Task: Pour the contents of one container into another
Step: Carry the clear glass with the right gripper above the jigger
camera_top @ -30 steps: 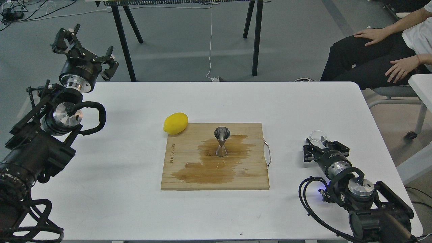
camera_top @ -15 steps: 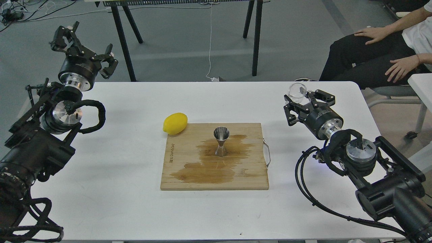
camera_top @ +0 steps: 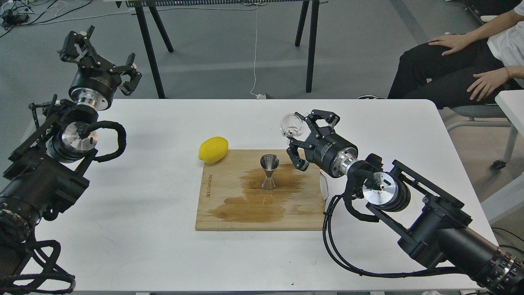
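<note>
Glass cup (camera_top: 291, 125), tilted and clamped in the right gripper (camera_top: 301, 135), hangs just right of and above the jigger (camera_top: 269, 172) on the stained board (camera_top: 229, 205); contents unclear; left gripper (camera_top: 98, 57) fingers spread, empty

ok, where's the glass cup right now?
Head view, right of centre: glass cup held in the right gripper, up-right of the jigger on the board.

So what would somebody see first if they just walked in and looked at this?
Probably the right gripper holding a little glass cup up in the air, just above and right of the shiny jigger. The jigger stands on a wooden board in the middle of the white table, in a big brown wet stain. A bright yellow lemon sits at the board's far left corner.
</note>
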Controlling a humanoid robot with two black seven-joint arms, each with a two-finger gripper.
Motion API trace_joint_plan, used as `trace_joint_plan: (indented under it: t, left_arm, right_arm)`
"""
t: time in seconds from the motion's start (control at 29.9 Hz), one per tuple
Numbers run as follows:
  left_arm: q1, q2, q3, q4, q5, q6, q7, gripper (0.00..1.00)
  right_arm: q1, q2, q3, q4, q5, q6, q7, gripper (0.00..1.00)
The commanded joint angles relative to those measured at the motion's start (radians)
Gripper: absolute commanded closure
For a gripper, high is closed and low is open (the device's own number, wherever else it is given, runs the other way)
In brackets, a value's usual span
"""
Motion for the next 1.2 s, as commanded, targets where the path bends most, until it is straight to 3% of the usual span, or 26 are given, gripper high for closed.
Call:
trace_joint_plan:
  t: [0.0,0.17,0.3,0.63,1.17]
  left_arm:
    - [0.002,0.000,0.001,0.000,0.000,0.001,-0.003,0.00]
    - [0.000,0.000,0.000,0.000,0.000,0.001,-0.003,0.00]
    - [0.002,0.011,0.001,0.000,0.000,0.000,-0.003,0.00]
    - [0.003,0.019,0.001,-0.002,0.000,0.000,-0.003,0.00]
    - [0.005,0.019,0.001,-0.002,0.000,0.000,-0.005,0.00]
  right_arm:
    - [0.004,0.035,-0.033,-0.003,-0.095,-0.037,0.001,0.64]
    - [0.018,0.049,-0.097,-0.004,-0.257,-0.074,0.008,0.64]
    - [0.020,0.044,-0.128,-0.001,-0.307,-0.103,0.038,0.64]
    - [0.029,0.020,-0.131,-0.001,-0.365,-0.106,0.041,0.64]
    - [0.023,0.027,-0.174,-0.052,-0.639,-0.114,0.060,0.64]
